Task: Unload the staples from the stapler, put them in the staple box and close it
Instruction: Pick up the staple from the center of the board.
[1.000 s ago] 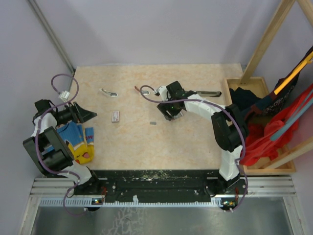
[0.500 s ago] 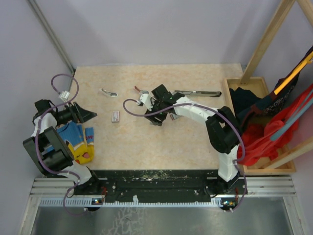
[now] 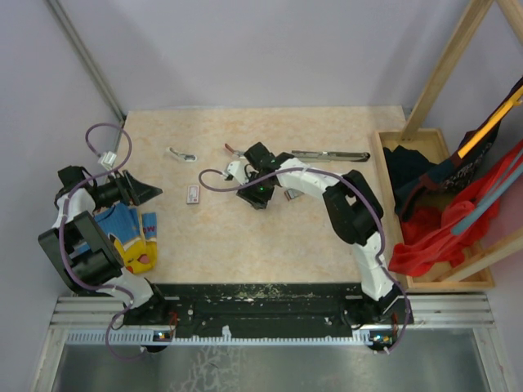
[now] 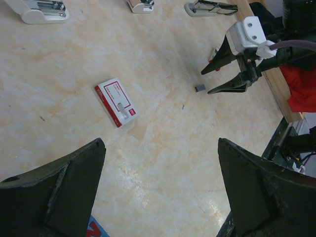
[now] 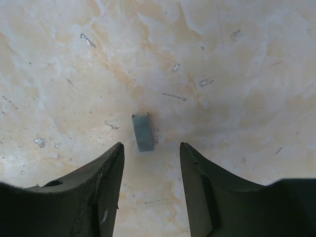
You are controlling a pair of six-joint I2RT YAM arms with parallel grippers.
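Note:
The stapler, slim and dark with a silver base, lies at the back right of the table; it also shows in the left wrist view. A short grey strip of staples lies flat on the table just ahead of my right gripper, which is open and empty, one finger on each side of it. In the left wrist view the strip lies just off the right gripper. From above, the right gripper hides the strip. My left gripper is open and empty at the far left.
A red and white box lies left of the right gripper. A small white and silver piece and another small piece lie near the back. Blue and yellow packets lie at the left. A wooden crate with cloth stands at the right.
My right gripper has moved left and slightly nearer, from right of the staple strip to directly over it. The left arm has not moved.

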